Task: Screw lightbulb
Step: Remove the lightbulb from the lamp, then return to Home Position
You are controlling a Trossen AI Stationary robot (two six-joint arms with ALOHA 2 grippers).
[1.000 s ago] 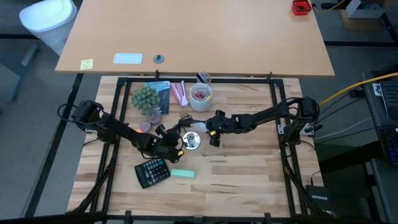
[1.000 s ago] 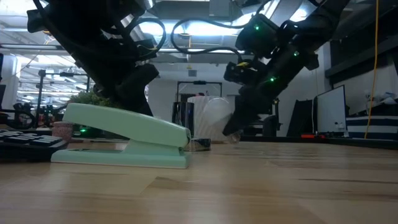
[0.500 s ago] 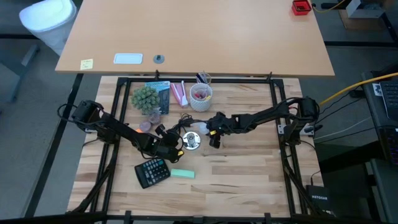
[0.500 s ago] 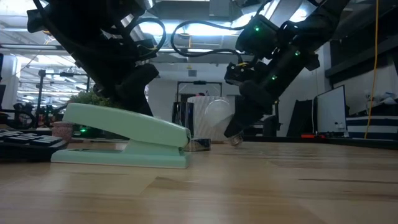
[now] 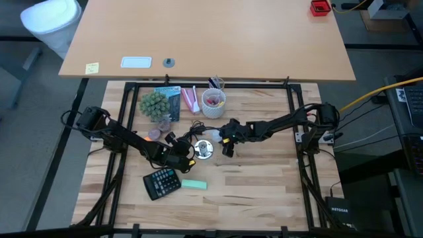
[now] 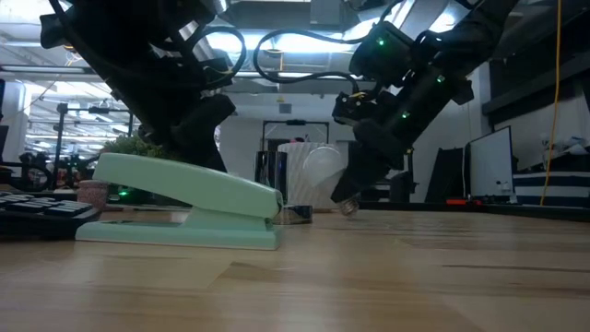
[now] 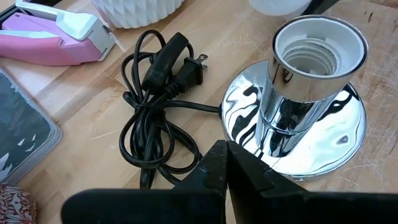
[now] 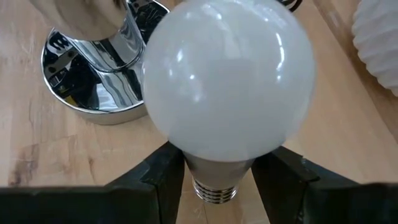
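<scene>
The white lightbulb point(image 8: 227, 81) is held in my right gripper point(image 8: 217, 171), right of the lamp base in the high view point(image 5: 215, 136). The shiny chrome lamp base point(image 7: 292, 118) stands on the table on its disc, its open white socket point(image 7: 318, 43) facing up. It also shows in the high view point(image 5: 203, 151). My left gripper point(image 7: 227, 158) is shut, and its tips sit at the disc's rim on the table's left side point(image 5: 185, 157). The base's black cord point(image 7: 155, 118) lies coiled beside it. My left gripper's shut fingertips lie at the rim of the disc base point(image 7: 252, 167), coming slanted down from the table's left. Whether they press on it I cannot tell. My right gripper pinches the bulb's narrow neck point(image 8: 214, 163) between its two fingers point(image 8: 165, 171), just above the metal screw cap point(image 8: 214, 190). The globe sticks out beyond the fingertips toward the lamp base. The bulb is tilted, cap low near the table point(image 6: 348, 208); whether the cap touches the wood I cannot tell.
A black calculator point(image 5: 162, 183) and a mint-green stapler point(image 5: 193, 184) lie near the front. A pink stapler point(image 7: 50, 37), a white ribbed cup point(image 5: 213, 102) and a small plant point(image 5: 154, 104) stand at the back. Bare wood lies to the right point(image 5: 264, 178).
My right gripper has tipped slightly with the lightbulb in its hold; its place beside the lamp base is much the same.
</scene>
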